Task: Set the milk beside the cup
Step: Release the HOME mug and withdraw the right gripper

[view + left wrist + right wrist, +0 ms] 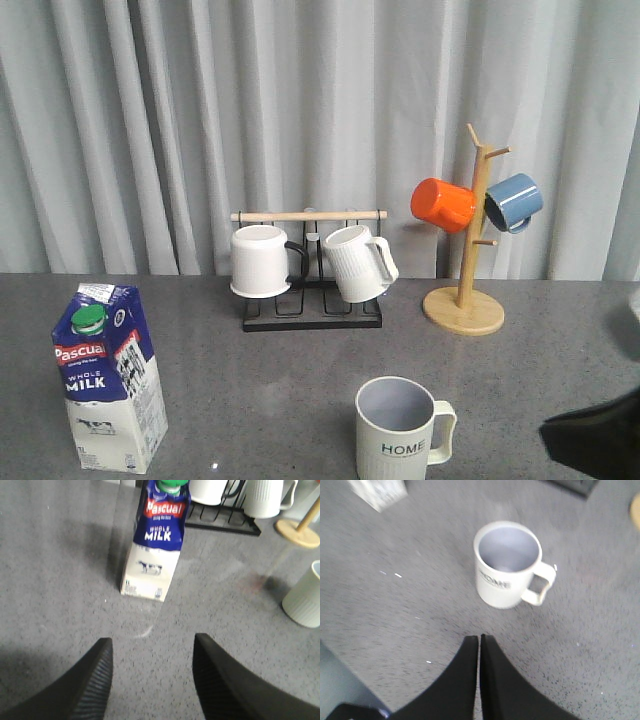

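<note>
The milk carton (108,375), dark blue and white with a green cap, stands upright at the table's front left. It also shows in the left wrist view (155,540), some way ahead of my open, empty left gripper (152,645). The cream "HOME" cup (397,430) stands upright at front centre, handle to the right. In the right wrist view the cup (507,565) is ahead of my right gripper (479,639), which is shut and empty. Only a dark part of the right arm (598,435) shows in the front view.
A black rack (312,300) with two white mugs stands at the back centre. A wooden mug tree (466,300) with an orange mug (443,204) and a blue mug (514,201) stands at the back right. A grey curtain hangs behind.
</note>
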### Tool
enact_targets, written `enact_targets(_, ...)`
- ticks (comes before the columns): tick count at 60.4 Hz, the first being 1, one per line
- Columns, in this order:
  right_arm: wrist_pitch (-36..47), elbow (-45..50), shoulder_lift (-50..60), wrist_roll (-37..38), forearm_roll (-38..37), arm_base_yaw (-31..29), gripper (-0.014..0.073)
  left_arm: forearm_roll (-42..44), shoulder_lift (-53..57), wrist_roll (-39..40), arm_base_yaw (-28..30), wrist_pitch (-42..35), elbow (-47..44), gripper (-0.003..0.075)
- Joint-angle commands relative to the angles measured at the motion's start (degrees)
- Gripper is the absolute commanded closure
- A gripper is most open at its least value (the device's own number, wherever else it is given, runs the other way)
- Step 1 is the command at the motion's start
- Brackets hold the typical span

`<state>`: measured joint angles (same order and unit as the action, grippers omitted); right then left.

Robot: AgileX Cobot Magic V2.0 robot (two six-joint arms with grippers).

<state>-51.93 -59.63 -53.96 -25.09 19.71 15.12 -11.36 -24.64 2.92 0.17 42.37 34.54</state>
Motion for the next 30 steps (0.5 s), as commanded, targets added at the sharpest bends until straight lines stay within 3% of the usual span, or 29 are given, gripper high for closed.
enact_targets(1, 2.51, -1.12, 5.06, -1.08, 1.54, -0.14, 0.0601, -0.58, -0.73, -0.08, -0.38, -2.29, 1.79, 0.0356)
enact_targets(18, 11.91, 14.42, 18.94, -0.75, -1.08, -0.20, 0.0599, -1.82, -0.79, -0.08, -0.38, -2.63, 1.79, 0.0356)
enact_targets(30, 14.57, 25.34, 22.22, -0.52, -1.80, -0.20, 0.0599, -3.58, -4.52, -0.24, -0.38, 1.01, 4.24, 0.0351)
